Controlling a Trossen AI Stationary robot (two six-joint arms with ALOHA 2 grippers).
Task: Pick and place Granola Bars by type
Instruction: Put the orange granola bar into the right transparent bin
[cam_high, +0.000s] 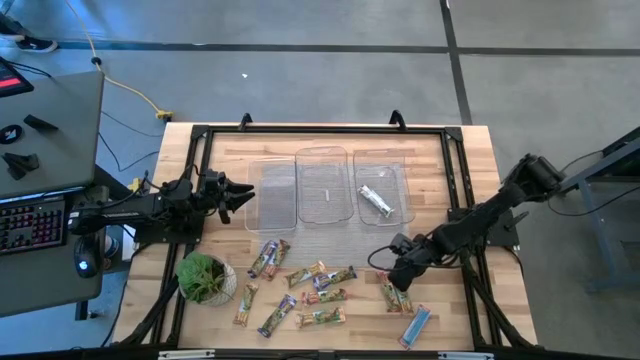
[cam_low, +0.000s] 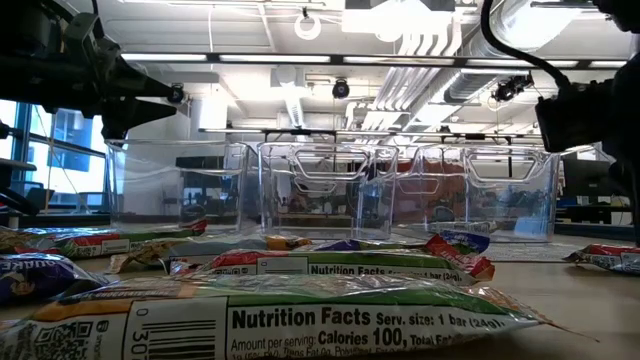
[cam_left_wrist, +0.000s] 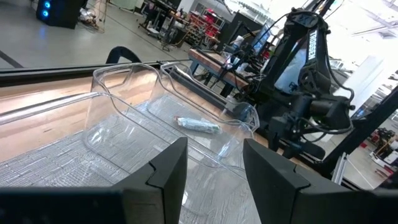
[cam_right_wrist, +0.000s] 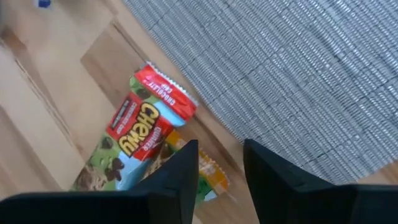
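Note:
Several granola bars lie flat and scattered on the near part of the table (cam_high: 315, 285), and one lies in the right clear tray (cam_high: 376, 200). My right gripper (cam_high: 388, 270) is open and slants down over a red-wrapped bar (cam_right_wrist: 140, 134) and a green-yellow bar (cam_right_wrist: 211, 177) that lie side by side (cam_high: 393, 293). Its fingertips (cam_right_wrist: 221, 165) stand just above the bars' far ends, and nothing is between them. My left gripper (cam_high: 245, 195) waits open at the table's left, pointing level at the left tray (cam_left_wrist: 124, 118).
Three clear trays stand side by side on a grey mat at the table's far middle (cam_high: 325, 185). A potted plant (cam_high: 205, 278) stands near the front left. A blue bar (cam_high: 417, 322) lies near the front edge, right of the pile. Black frame rails border the table.

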